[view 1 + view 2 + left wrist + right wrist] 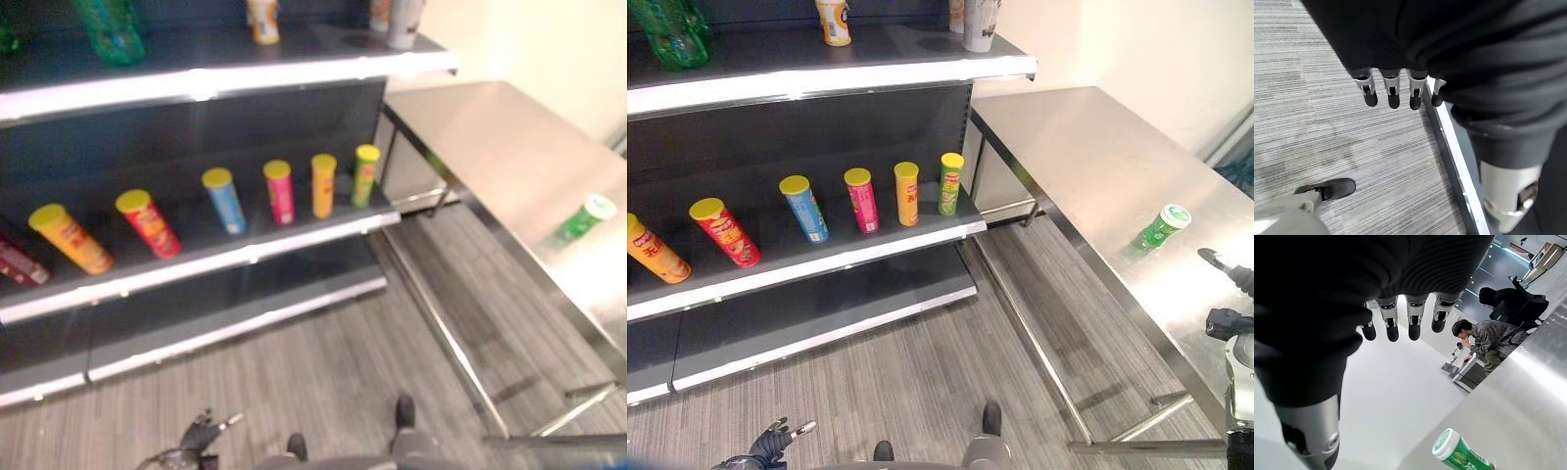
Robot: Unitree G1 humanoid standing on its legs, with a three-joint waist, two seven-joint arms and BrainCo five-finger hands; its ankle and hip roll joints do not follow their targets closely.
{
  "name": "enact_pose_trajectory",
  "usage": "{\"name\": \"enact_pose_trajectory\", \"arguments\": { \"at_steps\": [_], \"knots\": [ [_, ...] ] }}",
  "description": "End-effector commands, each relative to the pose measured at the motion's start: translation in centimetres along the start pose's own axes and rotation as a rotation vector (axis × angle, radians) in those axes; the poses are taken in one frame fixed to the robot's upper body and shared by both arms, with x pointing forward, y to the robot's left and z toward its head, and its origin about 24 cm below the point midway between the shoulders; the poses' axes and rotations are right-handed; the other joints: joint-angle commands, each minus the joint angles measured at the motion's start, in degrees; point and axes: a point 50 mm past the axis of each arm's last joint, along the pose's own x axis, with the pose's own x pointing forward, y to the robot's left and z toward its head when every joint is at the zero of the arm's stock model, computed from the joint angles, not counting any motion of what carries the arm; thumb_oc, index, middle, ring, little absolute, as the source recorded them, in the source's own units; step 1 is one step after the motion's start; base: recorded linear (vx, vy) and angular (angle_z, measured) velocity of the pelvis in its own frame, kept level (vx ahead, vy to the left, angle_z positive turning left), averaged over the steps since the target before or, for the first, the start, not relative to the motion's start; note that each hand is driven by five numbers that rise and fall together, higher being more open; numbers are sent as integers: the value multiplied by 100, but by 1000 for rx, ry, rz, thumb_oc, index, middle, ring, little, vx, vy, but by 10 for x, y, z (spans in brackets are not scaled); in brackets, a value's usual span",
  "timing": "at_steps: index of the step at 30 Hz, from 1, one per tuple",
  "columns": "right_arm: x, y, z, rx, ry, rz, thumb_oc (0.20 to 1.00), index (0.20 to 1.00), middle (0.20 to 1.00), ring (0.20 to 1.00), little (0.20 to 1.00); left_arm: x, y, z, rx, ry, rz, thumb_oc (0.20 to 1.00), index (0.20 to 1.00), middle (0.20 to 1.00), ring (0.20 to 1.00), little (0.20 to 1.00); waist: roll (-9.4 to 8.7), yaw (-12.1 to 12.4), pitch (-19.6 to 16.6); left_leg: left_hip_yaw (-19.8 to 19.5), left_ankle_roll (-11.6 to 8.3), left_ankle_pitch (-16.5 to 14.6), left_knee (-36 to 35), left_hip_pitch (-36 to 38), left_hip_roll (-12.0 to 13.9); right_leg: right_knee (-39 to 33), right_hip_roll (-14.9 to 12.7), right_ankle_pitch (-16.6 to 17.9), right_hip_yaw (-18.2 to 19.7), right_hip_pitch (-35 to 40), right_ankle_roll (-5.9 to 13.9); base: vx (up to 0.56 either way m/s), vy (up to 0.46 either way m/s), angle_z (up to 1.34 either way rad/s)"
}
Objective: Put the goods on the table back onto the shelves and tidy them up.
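Observation:
A green can with a white lid stands upright on the steel table, near the front edge; it also shows in the right wrist view. My right hand hangs at the right end of the table, a short way from the can, fingers straight and holding nothing. My left hand is low over the floor in front of the shelves, its fingers relaxed and holding nothing.
The dark shelf unit stands left of the table. Its middle shelf carries several tall chip cans, from red to green. The top shelf holds a green bottle and cups. A seated person is far off.

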Motion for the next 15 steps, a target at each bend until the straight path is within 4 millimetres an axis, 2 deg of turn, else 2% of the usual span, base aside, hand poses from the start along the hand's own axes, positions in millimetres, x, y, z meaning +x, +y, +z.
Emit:
{"name": "enact_pose_trajectory", "arguments": {
  "at_steps": [1, 3, 5, 6, 8, 9, 11, 12, 13, 14, 15],
  "knots": [
    [21, -32, 27, -27, -106, -118, 1000, 1000, 1000, 1000, 1000, 2, 8, 22, 19, -90, 16, 1000, 1000, 1000, 1000, 1000, -8, 84, 81, -263, -584, -570, 9, 258, 215, 338, 192, 328, -55, 170, 25, 199, -149, 43],
    [21, -32, 27, -27, -102, -116, 1000, 1000, 1000, 1000, 1000, 2, 8, 20, 24, -86, 13, 1000, 1000, 1000, 1000, 1000, -59, 63, 63, -296, -610, -591, 8, 296, 226, 315, 197, 369, -83, 247, 46, 154, -138, 43],
    [21, -37, 30, -34, -121, -119, 1000, 1000, 1000, 1000, 1000, 1, 5, 16, 33, -71, 2, 1000, 1000, 1000, 1000, 1000, -57, 18, -51, -274, -748, -620, 8, 336, 466, 315, 303, 354, -174, 284, 23, 222, -258, 37],
    [20, -40, 32, -37, -132, -121, 1000, 1000, 1000, 1000, 1000, 1, 4, 14, 32, -66, -6, 1000, 1000, 1000, 1000, 1000, -15, -5, -86, -269, -820, -631, 8, 352, 585, 349, 379, 231, -265, 302, -9, 153, -228, 5],
    [20, -40, 34, -32, -143, -117, 1000, 1000, 1000, 1000, 1000, 1, 1, 14, 36, -68, -18, 1000, 1000, 1000, 1000, 1000, 18, -20, -87, -272, -863, -603, 23, 339, 686, 397, 443, 122, -313, 306, -54, 116, -199, 6],
    [19, -38, 41, -50, -175, -97, 1000, 1000, 1000, 1000, 1000, 1, 0, 16, 48, -74, -29, 1000, 1000, 1000, 1000, 1000, 76, -79, -95, -236, -957, -649, 364, 235, 929, 455, 614, -185, -393, 384, -203, 145, -236, 12],
    [17, -37, 50, -19, -214, -85, 1000, 1000, 1000, 1000, 1000, 1, -3, 21, 34, -101, -42, 1000, 1000, 1000, 1000, 1000, 101, -91, -54, -266, -1053, -316, 1247, -74, 1047, 450, 790, -347, -421, 560, -404, 145, -274, 5],
    [16, -29, 59, 29, -258, -68, 1000, 1000, 1000, 1000, 1000, 1, -4, 28, 26, -123, -45, 1000, 1000, 1000, 1000, 1000, 34, -14, 79, -456, -960, -21, 2175, -463, 952, 379, 928, -444, -327, 760, -581, 67, -184, -12],
    [16, -29, 59, 30, -258, -69, 1000, 1000, 1000, 1000, 1000, 1, -4, 28, 25, -124, -43, 1000, 1000, 1000, 1000, 1000, 26, -26, 84, -469, -956, -40, 2239, -506, 944, 375, 921, -438, -332, 755, -581, 79, -163, -23],
    [15, -26, 64, 68, -277, -57, 1000, 1000, 1000, 1000, 1000, 1, -5, 30, 12, -134, -42, 1000, 1000, 1000, 1000, 1000, -11, 15, 136, -562, -904, -70, 2343, -704, 825, 316, 940, -473, -292, 808, -609, 77, -56, -49],
    [13, -24, 69, 91, -299, -37, 1000, 1000, 1000, 1000, 1000, 1, -7, 34, 0, -147, -49, 1000, 1000, 1000, 1000, 1000, -60, 40, 152, -632, -840, -285, 2178, -957, 640, 212, 940, -492, -209, 889, -572, 129, -54, -52]
  ]
}}
